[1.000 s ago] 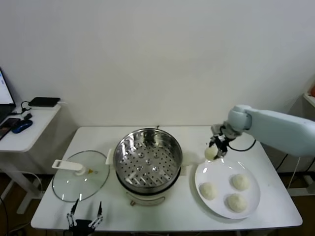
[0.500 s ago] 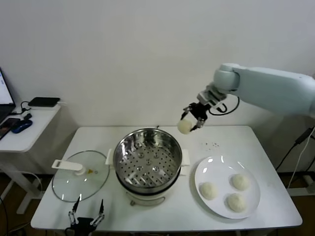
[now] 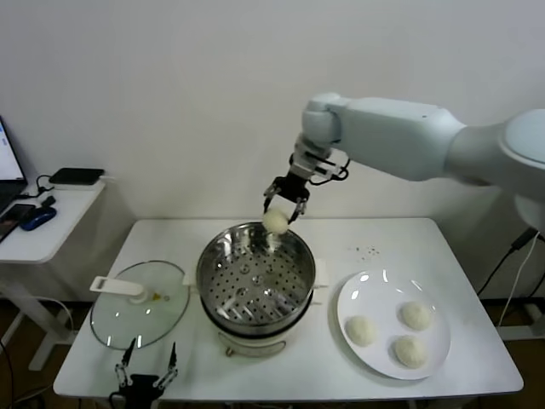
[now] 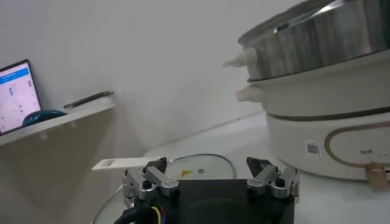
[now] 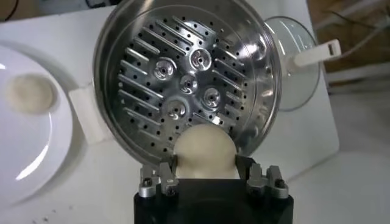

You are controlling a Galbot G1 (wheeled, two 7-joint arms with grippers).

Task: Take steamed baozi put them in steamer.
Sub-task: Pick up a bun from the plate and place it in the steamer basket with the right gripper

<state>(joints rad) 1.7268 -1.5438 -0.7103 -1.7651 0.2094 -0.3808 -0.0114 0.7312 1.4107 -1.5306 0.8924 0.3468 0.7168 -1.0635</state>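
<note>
At the near tabletop edge, about 7 o'clock from the steamer (image 3: 255, 281), the left gripper (image 3: 146, 375) waits with fingers apart. On the plate (image 3: 375, 294) at 3 o'clock lie three baozi (image 3: 360, 330). Farther back the right gripper (image 3: 284, 198) has its fingers clamped on a fourth bun (image 3: 274, 221), above the steamer's far rim. It looks soft, light and easily dented, so grip gently across the widest sides

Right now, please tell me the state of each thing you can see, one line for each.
right gripper: shut on a baozi, above the steamer's far rim.
held baozi: in the air, not yet in the steamer.
steamer: uncovered, tray bare.
glass lid: off, flat on the table.
plate: holds three baozi.
left gripper: open, idle at the table's near edge.
</note>
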